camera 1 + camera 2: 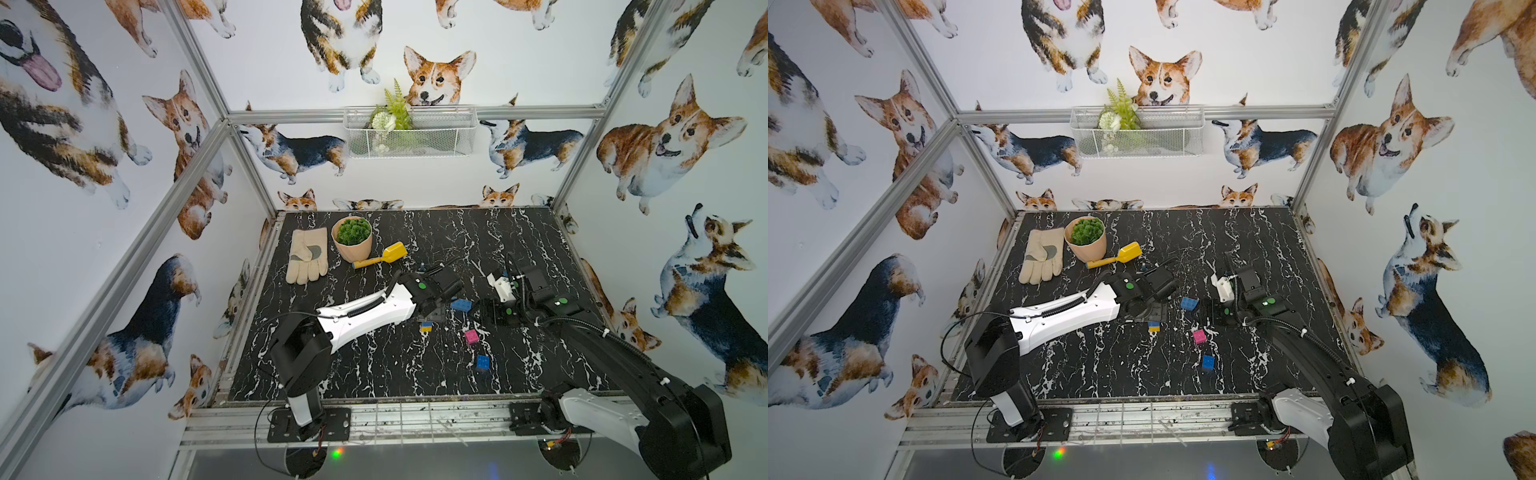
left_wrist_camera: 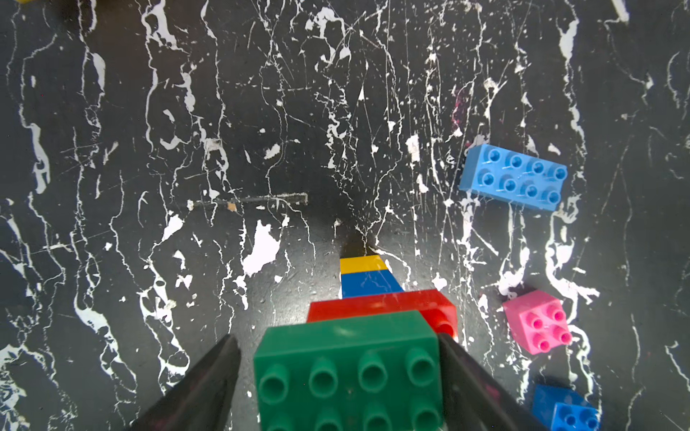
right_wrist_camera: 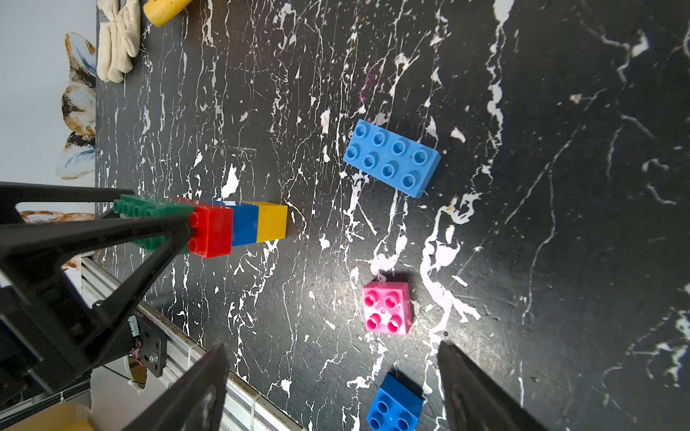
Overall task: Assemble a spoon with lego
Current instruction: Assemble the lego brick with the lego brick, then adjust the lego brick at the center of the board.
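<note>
The partly built spoon (image 3: pixel 239 224) is a stack of green (image 2: pixel 347 369), red, dark blue and yellow lego, with the yellow end (image 1: pixel 425 328) down at the table. My left gripper (image 2: pixel 336 337) straddles the green brick: one finger (image 2: pixel 209 377) stands clear of it, the other lies against its side. A light blue brick (image 1: pixel 459 305), a pink brick (image 1: pixel 472 336) and a dark blue brick (image 1: pixel 482 362) lie loose to the right. My right gripper (image 3: pixel 333 346) hovers open and empty over the table beside the pink brick (image 3: pixel 386 308) and the dark blue brick (image 3: pixel 394 406).
At the back left stand a beige glove (image 1: pixel 305 255), a potted plant (image 1: pixel 352 239) and a yellow toy shovel (image 1: pixel 380 255). A wire basket (image 1: pixel 409 131) hangs on the back wall. A metal rail (image 1: pixel 415 419) runs along the table's front edge.
</note>
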Controlling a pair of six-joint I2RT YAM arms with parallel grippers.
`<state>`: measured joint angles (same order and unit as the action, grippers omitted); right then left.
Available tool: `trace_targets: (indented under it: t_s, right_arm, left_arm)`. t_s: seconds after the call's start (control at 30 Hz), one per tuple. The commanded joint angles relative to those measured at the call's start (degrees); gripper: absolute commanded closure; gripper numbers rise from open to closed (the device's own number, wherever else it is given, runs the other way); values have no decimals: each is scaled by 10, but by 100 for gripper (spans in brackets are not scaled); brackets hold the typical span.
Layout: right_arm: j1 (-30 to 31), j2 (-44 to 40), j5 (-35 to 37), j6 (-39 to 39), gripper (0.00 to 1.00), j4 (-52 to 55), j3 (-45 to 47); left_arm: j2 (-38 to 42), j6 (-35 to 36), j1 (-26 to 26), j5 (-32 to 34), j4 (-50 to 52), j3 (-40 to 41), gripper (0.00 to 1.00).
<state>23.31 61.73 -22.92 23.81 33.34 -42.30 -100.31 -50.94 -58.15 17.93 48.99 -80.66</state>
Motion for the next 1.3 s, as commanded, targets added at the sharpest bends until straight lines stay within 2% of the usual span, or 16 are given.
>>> trace_targets:
  t_s: [0.0,0.27,0.4,0.47,0.57,0.63,0.73,0.87,1.0,1.27]
  right_arm:
    - [1,1,-3,-6,11,-7,-4]
    - [1,5,-2,-6,11,-2,-7]
    - [1,5,-6,-5,10,0,-9]
    - [1,5,-6,-5,10,1,-12]
    - [1,6,-3,-4,10,4,-16]
    - [1,9,3,-5,10,11,-20]
    - [1,18,7,-3,11,19,-26]
    - [2,21,11,2,13,25,-30]
    - [17,21,27,14,17,25,-30]
    - [29,30,46,24,18,32,-22]
  left_arm:
    - [12,3,0,8,9,-4,14]
    - [49,9,-2,19,14,-7,9]
    - [129,7,-16,37,14,22,9]
    - [166,2,-28,46,14,50,16]
    - [216,-18,-51,57,3,109,43]
    - [243,-32,-66,41,-28,162,59]
    - [260,-46,-84,23,-81,215,75]
    - [257,-49,-86,14,-118,241,85]
    - [220,-32,-80,-11,-161,241,92]
    - [186,-9,-36,-44,-196,245,93]
